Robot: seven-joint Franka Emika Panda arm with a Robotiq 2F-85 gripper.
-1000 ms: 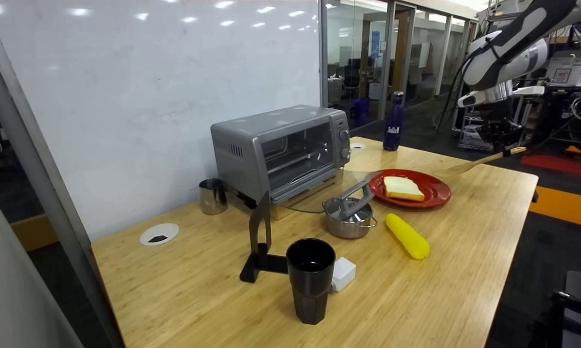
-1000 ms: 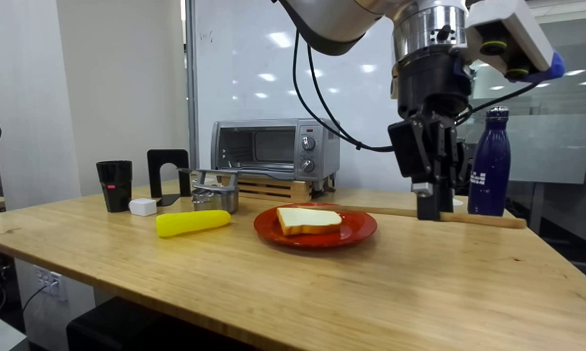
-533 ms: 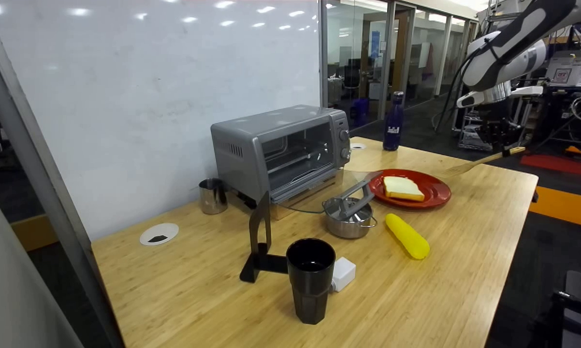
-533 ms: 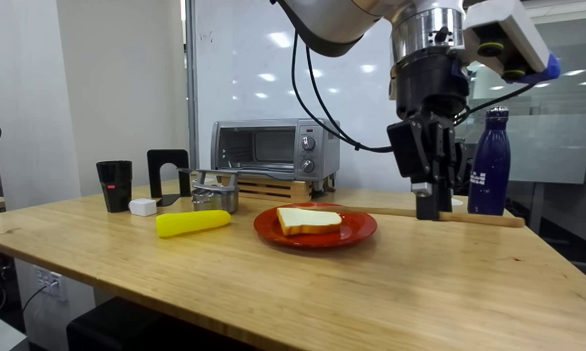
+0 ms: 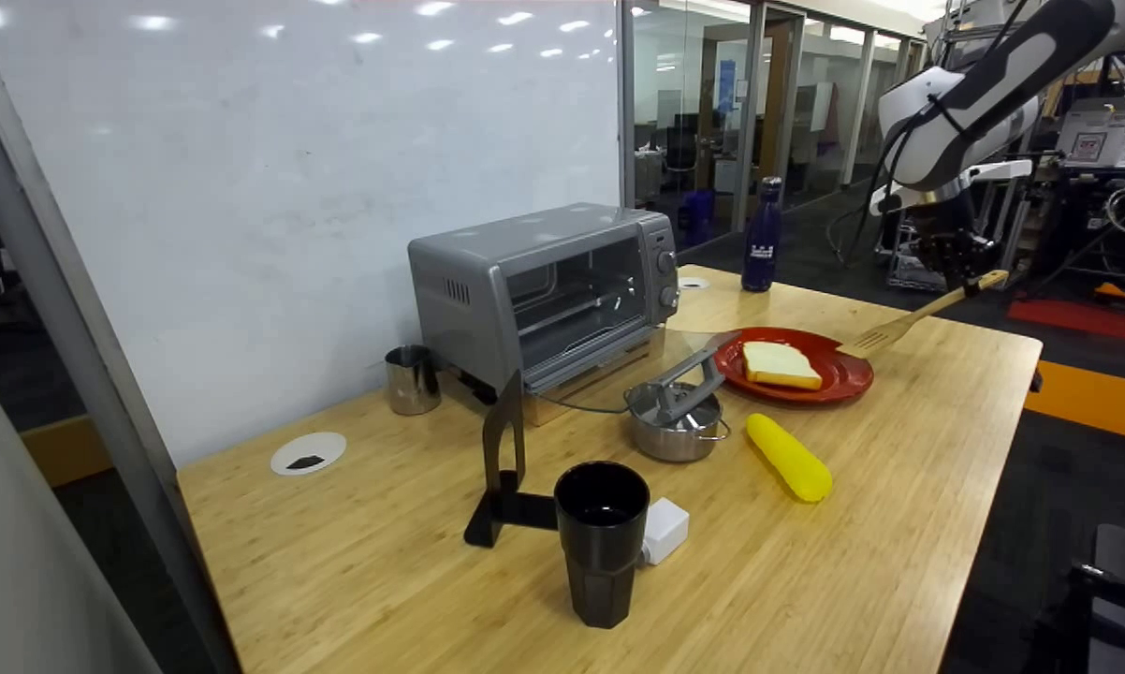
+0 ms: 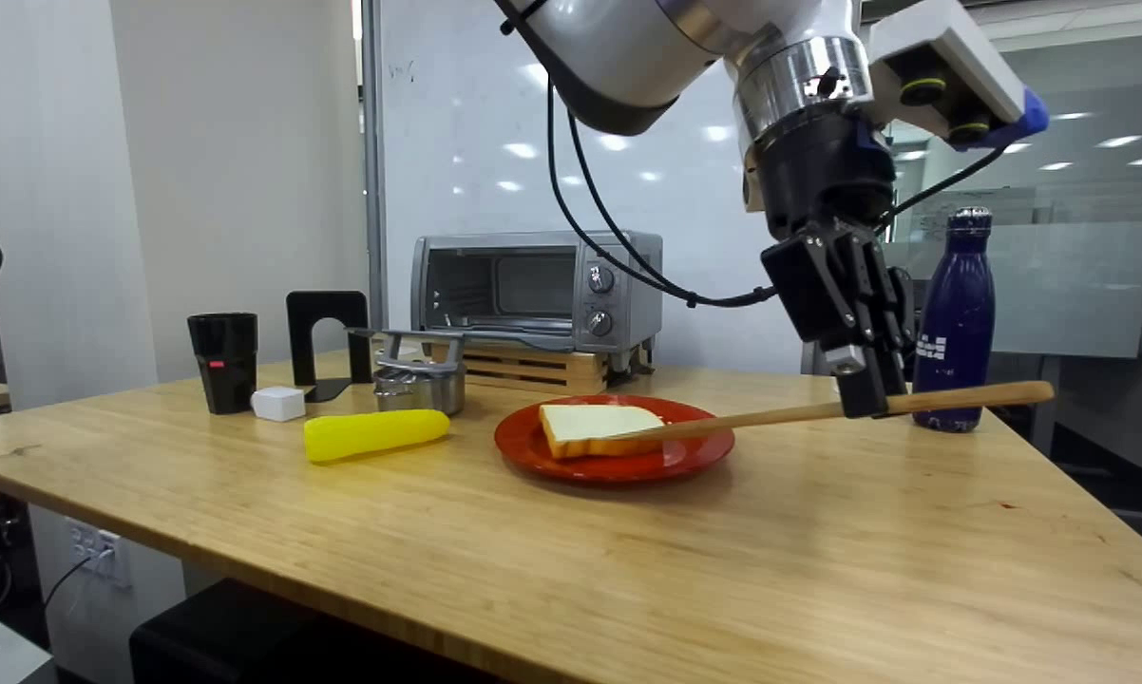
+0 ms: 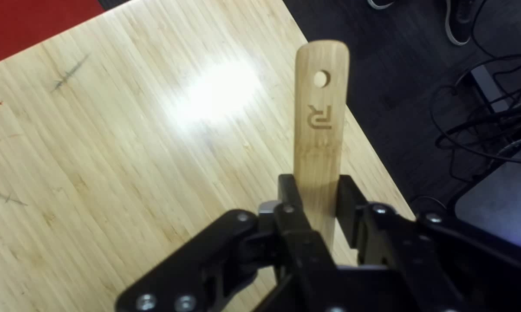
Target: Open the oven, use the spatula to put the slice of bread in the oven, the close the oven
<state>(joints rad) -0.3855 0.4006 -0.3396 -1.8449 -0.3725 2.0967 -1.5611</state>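
Observation:
My gripper [image 6: 870, 394] is shut on the handle of the wooden spatula [image 6: 970, 398], held above the table. In the wrist view the handle [image 7: 321, 143] runs between both finger pads. The spatula slopes down to its slotted blade [image 5: 867, 342], which is at the rim of the red plate [image 5: 848, 379] in an exterior view; whether it touches cannot be told. On that plate lies the slice of bread [image 6: 604, 427], with the blade tip overlapping its front edge in an exterior view. The silver oven [image 5: 460, 281] has its glass door lowered, its grey handle [image 5: 693, 384] over a pot.
The steel pot [image 5: 675, 435] stands before the oven, which rests on a wooden crate [image 6: 523, 369]. Around it are a yellow elongated object [image 5: 789, 459], a black cup [image 5: 603, 552], a white block [image 5: 665, 531], a black stand [image 6: 329, 323], a metal pitcher [image 5: 413, 382] and a blue bottle [image 6: 956, 313].
My gripper has tilted and shifted slightly toward the plate. The spatula's blade has dropped and moved toward the bread, while the handle end has risen. Bread, plate and oven have stayed put.

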